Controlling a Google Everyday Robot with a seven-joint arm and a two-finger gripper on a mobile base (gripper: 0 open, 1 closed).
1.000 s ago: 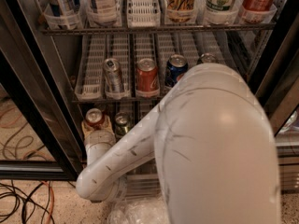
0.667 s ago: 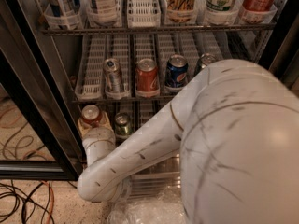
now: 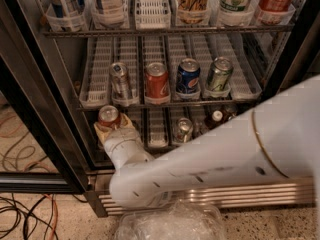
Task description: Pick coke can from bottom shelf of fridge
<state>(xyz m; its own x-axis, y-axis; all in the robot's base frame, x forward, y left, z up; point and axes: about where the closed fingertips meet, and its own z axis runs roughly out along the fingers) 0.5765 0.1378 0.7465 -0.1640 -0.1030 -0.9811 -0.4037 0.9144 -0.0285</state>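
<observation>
The fridge [image 3: 280,54] stands open before me, with a ribbed steel base. The coke can [image 3: 108,116], small and red with a silver top, is at the left front of the dim bottom shelf [image 3: 157,129]. My gripper [image 3: 112,128] is at that shelf, at the end of my white arm [image 3: 200,169]. Its tan fingers [image 3: 125,122] sit on both sides of the can and hold it. The lower part of the can is hidden by the gripper.
The middle rack holds a silver can [image 3: 120,79], an orange-red can [image 3: 157,80], a blue can [image 3: 188,76] and a green can [image 3: 218,74]. Another can [image 3: 183,129] and a dark bottle [image 3: 215,117] stand on the bottom shelf. A clear plastic bag [image 3: 170,224] and cables [image 3: 25,214] lie on the floor.
The coke can and gripper have shifted right and slightly up in view. My arm's big white link has swung right, uncovering the green can and more of the shelves.
</observation>
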